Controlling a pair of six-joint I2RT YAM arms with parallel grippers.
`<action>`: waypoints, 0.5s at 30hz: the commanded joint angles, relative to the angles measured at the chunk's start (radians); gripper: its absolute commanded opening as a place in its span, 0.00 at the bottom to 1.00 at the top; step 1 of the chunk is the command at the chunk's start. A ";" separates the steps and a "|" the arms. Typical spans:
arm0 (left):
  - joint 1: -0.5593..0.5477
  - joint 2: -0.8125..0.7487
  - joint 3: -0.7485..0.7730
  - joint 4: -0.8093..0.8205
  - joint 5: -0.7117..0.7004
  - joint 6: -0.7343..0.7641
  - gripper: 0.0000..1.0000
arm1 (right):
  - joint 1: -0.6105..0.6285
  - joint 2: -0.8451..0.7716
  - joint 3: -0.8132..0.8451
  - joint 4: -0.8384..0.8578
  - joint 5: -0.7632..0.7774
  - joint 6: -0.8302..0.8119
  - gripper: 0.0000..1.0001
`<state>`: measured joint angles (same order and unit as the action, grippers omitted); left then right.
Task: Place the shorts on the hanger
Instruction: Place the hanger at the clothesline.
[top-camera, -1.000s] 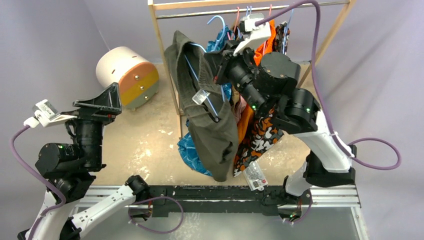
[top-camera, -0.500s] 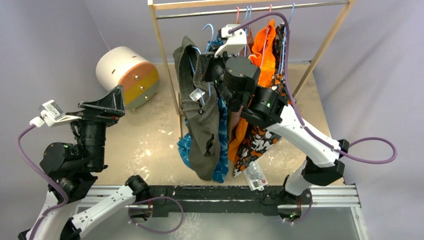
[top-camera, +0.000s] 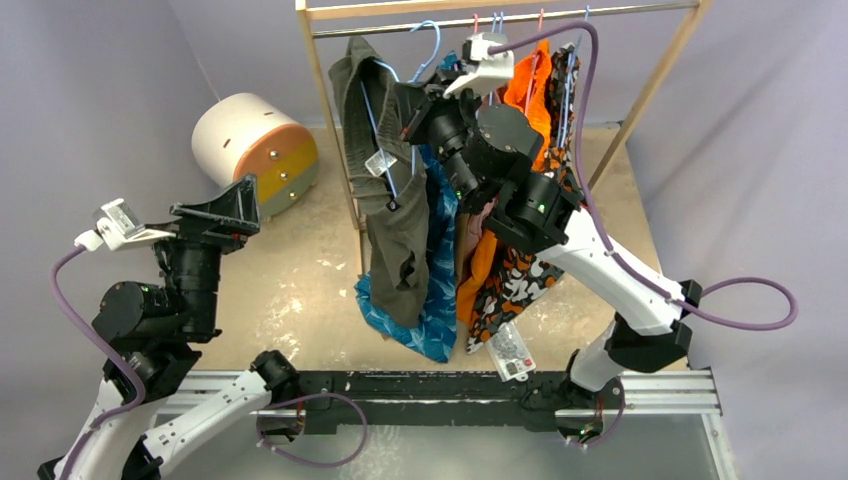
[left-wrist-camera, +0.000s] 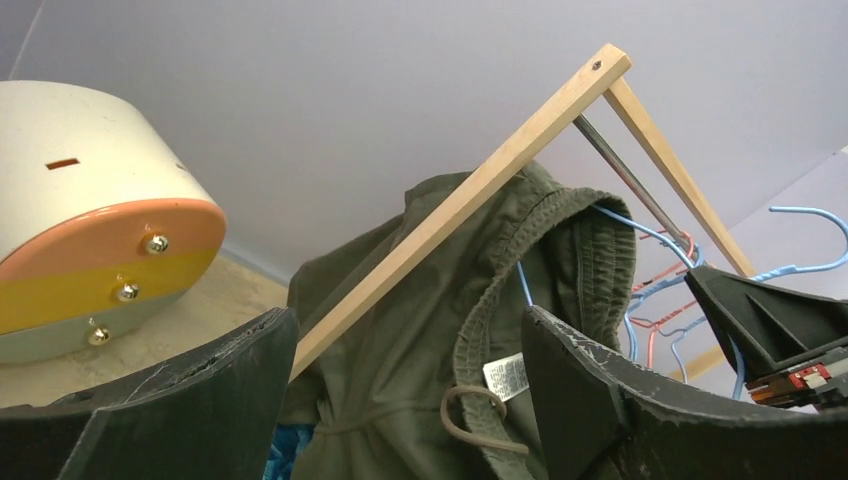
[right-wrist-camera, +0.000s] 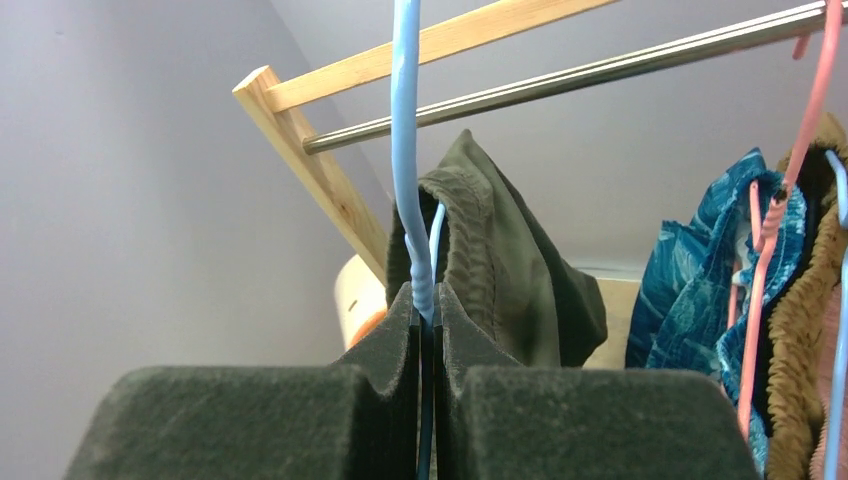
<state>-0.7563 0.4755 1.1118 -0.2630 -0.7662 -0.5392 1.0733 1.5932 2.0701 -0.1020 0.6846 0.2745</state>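
The dark olive-green shorts (top-camera: 392, 230) hang draped on the light-blue hanger (top-camera: 378, 120) at the left end of the rack; a white tag shows near the waist. My right gripper (top-camera: 418, 103) is shut on the hanger's neck and holds it up under the metal rail (top-camera: 500, 18). In the right wrist view the hanger wire (right-wrist-camera: 405, 150) rises from between the closed fingers (right-wrist-camera: 385, 340), with the shorts (right-wrist-camera: 500, 270) behind it. My left gripper (top-camera: 222, 205) is open and empty, left of the rack. The left wrist view shows the shorts (left-wrist-camera: 400, 340) with tag and drawstring.
A wooden rack frame (top-camera: 322, 90) carries blue patterned shorts (top-camera: 437, 300), orange garments (top-camera: 525, 85) and pink hangers (right-wrist-camera: 790, 140). A white drum with orange and yellow bands (top-camera: 255, 150) stands at the back left. A loose white tag (top-camera: 510, 350) hangs near the front.
My right gripper has moved the hanger with the shorts back toward the rail, and the shorts now hang straighter. My left arm shifted slightly right.
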 joint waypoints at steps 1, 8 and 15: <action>-0.005 -0.010 -0.022 0.032 0.013 -0.005 0.81 | 0.000 -0.106 -0.115 0.277 0.003 0.091 0.00; -0.006 -0.014 -0.061 0.039 0.019 -0.023 0.81 | -0.037 -0.097 -0.233 0.378 -0.025 0.162 0.00; -0.005 -0.022 -0.088 0.033 0.021 -0.025 0.81 | -0.070 -0.062 -0.248 0.475 -0.039 0.154 0.00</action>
<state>-0.7563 0.4660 1.0340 -0.2558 -0.7620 -0.5503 1.0206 1.5444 1.8019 0.1570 0.6621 0.4015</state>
